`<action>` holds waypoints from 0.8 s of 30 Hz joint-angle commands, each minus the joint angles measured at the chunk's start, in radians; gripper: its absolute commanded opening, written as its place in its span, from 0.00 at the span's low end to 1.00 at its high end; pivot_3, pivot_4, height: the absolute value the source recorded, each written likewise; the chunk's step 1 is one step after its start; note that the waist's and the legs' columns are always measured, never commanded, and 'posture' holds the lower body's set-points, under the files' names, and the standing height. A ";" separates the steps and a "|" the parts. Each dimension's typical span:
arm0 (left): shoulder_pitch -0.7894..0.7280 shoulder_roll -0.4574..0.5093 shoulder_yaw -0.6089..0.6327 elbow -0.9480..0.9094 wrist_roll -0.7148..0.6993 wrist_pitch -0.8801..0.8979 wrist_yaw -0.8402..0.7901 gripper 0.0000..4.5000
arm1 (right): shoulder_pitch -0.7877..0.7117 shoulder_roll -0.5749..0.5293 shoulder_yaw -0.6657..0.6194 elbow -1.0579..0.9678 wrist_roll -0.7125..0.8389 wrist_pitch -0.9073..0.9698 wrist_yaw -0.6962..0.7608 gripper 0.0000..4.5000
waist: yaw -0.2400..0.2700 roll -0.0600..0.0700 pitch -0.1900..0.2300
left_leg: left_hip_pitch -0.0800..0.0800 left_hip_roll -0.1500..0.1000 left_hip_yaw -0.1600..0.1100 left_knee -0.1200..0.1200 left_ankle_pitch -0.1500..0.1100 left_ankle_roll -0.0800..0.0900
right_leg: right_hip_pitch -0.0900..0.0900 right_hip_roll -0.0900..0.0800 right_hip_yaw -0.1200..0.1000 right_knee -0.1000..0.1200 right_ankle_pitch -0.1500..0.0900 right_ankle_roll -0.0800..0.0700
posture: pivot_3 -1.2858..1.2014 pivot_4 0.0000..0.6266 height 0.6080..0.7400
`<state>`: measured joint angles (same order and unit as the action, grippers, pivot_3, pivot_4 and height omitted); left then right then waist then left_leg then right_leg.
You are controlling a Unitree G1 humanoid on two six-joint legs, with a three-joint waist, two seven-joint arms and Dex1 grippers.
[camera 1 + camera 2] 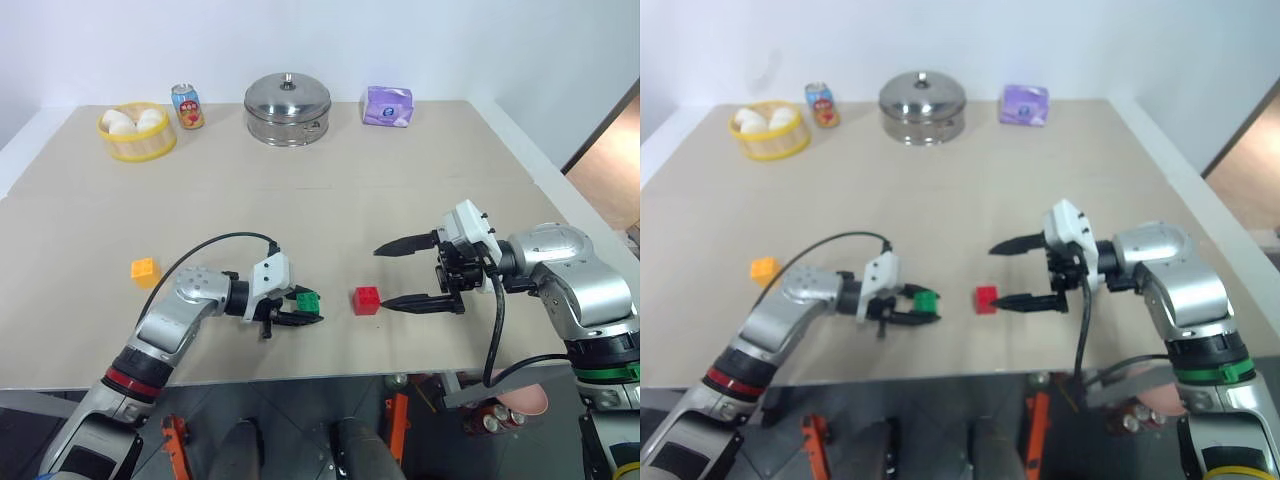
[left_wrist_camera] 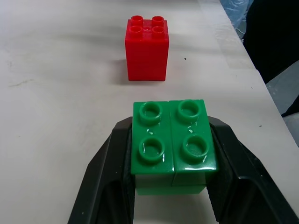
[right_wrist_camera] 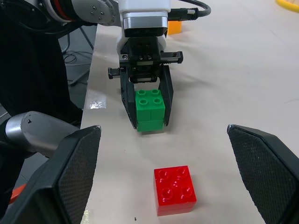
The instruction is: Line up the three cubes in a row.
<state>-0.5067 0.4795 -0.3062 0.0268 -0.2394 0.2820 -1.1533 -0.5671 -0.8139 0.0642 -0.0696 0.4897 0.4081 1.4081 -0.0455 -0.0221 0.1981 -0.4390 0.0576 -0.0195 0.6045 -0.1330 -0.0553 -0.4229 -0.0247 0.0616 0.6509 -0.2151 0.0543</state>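
Observation:
My left gripper is shut on the green cube, holding it by two sides low over the table, studs up. The red cube rests on the table a short gap to its right, apart from it. Just right of the red cube my right gripper stands wide open with nothing between its fingers; the near fingertip almost reaches the red cube. The orange-yellow cube sits alone further left.
Along the table's far edge stand a yellow basket of eggs, a drink can, a steel pot and a purple packet. The table's front edge lies close below the cubes.

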 commanded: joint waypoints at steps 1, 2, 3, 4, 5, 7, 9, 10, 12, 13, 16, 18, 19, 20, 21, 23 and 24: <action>0.005 -0.006 0.008 0.001 0.004 -0.020 0.008 0.30 | -0.012 -0.012 -0.040 -0.037 0.022 -0.002 -0.005 1.00 | 0.000 0.000 0.000 | 0.000 0.000 0.000 0.000 0.000 0.000 | 0.000 0.000 0.000 0.000 0.000 0.000 | 0.52 0.24 0.99; 0.007 -0.007 0.007 0.004 0.007 -0.024 0.009 0.30 | -0.013 -0.012 -0.039 -0.036 0.022 -0.001 -0.004 1.00 | 0.000 0.000 0.000 | 0.000 0.000 0.000 0.000 0.000 0.000 | 0.000 0.000 0.000 0.000 0.000 0.000 | 0.52 0.24 0.99; 0.009 -0.007 0.006 0.006 0.011 -0.029 0.011 0.30 | -0.015 -0.013 -0.038 -0.035 0.021 -0.001 -0.004 1.00 | 0.000 0.000 0.000 | 0.000 0.000 0.000 0.000 0.000 0.000 | 0.000 0.000 0.000 0.000 0.000 0.000 | 0.52 0.24 0.99; 0.011 -0.008 0.005 0.008 0.014 -0.032 0.013 0.30 | -0.015 -0.013 -0.038 -0.034 0.020 -0.002 -0.004 1.00 | 0.000 0.000 0.000 | 0.000 0.000 0.000 0.000 0.000 0.000 | 0.000 0.000 0.000 0.000 0.000 0.000 | 0.52 0.24 0.99; 0.013 -0.010 0.005 0.009 0.016 -0.034 0.017 0.30 | -0.016 -0.013 -0.038 -0.033 0.020 -0.001 -0.004 1.00 | 0.000 0.000 0.000 | 0.000 0.000 0.000 0.000 0.000 0.000 | 0.000 0.000 0.000 0.000 0.000 0.000 | 0.52 0.24 0.99; 0.019 -0.013 0.003 0.010 0.020 -0.040 0.018 0.30 | -0.017 -0.013 -0.038 -0.034 0.021 0.000 -0.004 1.00 | 0.000 0.000 0.000 | 0.000 0.000 0.000 0.000 0.000 0.000 | 0.000 0.000 0.000 0.000 0.000 0.000 | 0.52 0.24 0.99; 0.022 -0.015 0.003 0.011 0.022 -0.044 0.018 0.30 | -0.018 -0.013 -0.038 -0.034 0.021 0.001 -0.004 1.00 | 0.000 0.000 0.000 | 0.000 0.000 0.000 0.000 0.000 0.000 | 0.000 0.000 0.000 0.000 0.000 0.000 | 0.52 0.24 0.99; 0.022 -0.016 0.004 0.012 0.023 -0.044 0.018 0.30 | -0.019 -0.013 -0.038 -0.034 0.021 0.001 -0.004 1.00 | 0.000 0.000 0.000 | 0.000 0.000 0.000 0.000 0.000 0.000 | 0.000 0.000 0.000 0.000 0.000 0.000 | 0.52 0.24 0.99; 0.024 -0.017 0.004 0.016 0.026 -0.050 0.018 0.30 | -0.020 -0.013 -0.038 -0.032 0.021 0.001 -0.004 1.00 | 0.000 0.000 0.000 | 0.000 0.000 0.000 0.000 0.000 0.000 | 0.000 0.000 0.000 0.000 0.000 0.000 | 0.52 0.24 0.99; 0.025 -0.017 0.005 0.017 0.027 -0.053 0.019 0.30 | -0.021 -0.014 -0.038 -0.032 0.020 0.001 -0.003 1.00 | 0.000 0.000 0.000 | 0.000 0.000 0.000 0.000 0.000 0.000 | 0.000 0.000 0.000 0.000 0.000 0.000 | 0.52 0.24 0.99; 0.026 -0.018 0.005 0.019 0.024 -0.054 0.015 0.30 | -0.021 -0.015 -0.037 -0.031 0.020 0.000 -0.002 1.00 | 0.000 0.000 0.000 | 0.000 0.000 0.000 0.000 0.000 0.000 | 0.000 0.000 0.000 0.000 0.000 0.000 | 0.52 0.24 0.99; 0.026 -0.018 0.006 0.018 0.019 -0.053 0.009 0.30 | -0.021 -0.015 -0.037 -0.030 0.019 0.000 -0.002 1.00 | 0.000 0.000 0.000 | 0.000 0.000 0.000 0.000 0.000 0.000 | 0.000 0.000 0.000 0.000 0.000 0.000 | 0.52 0.24 0.99; 0.027 -0.018 0.008 0.017 0.017 -0.055 0.008 0.53 | -0.021 -0.015 -0.037 -0.030 0.019 0.000 -0.002 1.00 | 0.000 0.000 0.000 | 0.000 0.000 0.000 0.000 0.000 0.000 | 0.000 0.000 0.000 0.000 0.000 0.000 | 0.52 0.24 0.99; 0.027 -0.018 0.009 0.017 0.017 -0.056 0.007 0.59 | -0.022 -0.015 -0.037 -0.030 0.020 0.001 -0.001 1.00 | 0.000 0.000 0.000 | 0.000 0.000 0.000 0.000 0.000 0.000 | 0.000 0.000 0.000 0.000 0.000 0.000 | 0.52 0.24 0.99; 0.027 -0.019 0.010 0.016 0.017 -0.057 0.008 0.66 | -0.021 -0.015 -0.037 -0.030 0.020 0.001 -0.001 1.00 | 0.000 0.000 0.000 | 0.000 0.000 0.000 0.000 0.000 0.000 | 0.000 0.000 0.000 0.000 0.000 0.000 | 0.52 0.24 0.99; 0.028 -0.018 0.012 0.017 0.018 -0.058 0.005 0.82 | -0.021 -0.015 -0.038 -0.030 0.021 0.001 -0.001 1.00 | 0.000 0.000 0.000 | 0.000 0.000 0.000 0.000 0.000 0.000 | 0.000 0.000 0.000 0.000 0.000 0.000 | 0.52 0.24 0.99; 0.027 -0.018 0.014 0.017 0.017 -0.058 0.003 0.89 | -0.023 -0.015 -0.039 -0.029 0.022 0.001 0.000 1.00 | 0.000 0.000 0.000 | 0.000 0.000 0.000 0.000 0.000 0.000 | 0.000 0.000 0.000 0.000 0.000 0.000 | 0.52 0.24 0.99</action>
<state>-0.4781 0.4588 -0.3061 0.0601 -0.2143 0.2382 -1.1451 -0.5677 -0.8140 0.0635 -0.0740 0.4937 0.4115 1.4087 -0.0451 -0.0221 0.1980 -0.4389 0.0576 -0.0196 0.6044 -0.1330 -0.0553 -0.4228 -0.0247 0.0616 0.6509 -0.2150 0.0544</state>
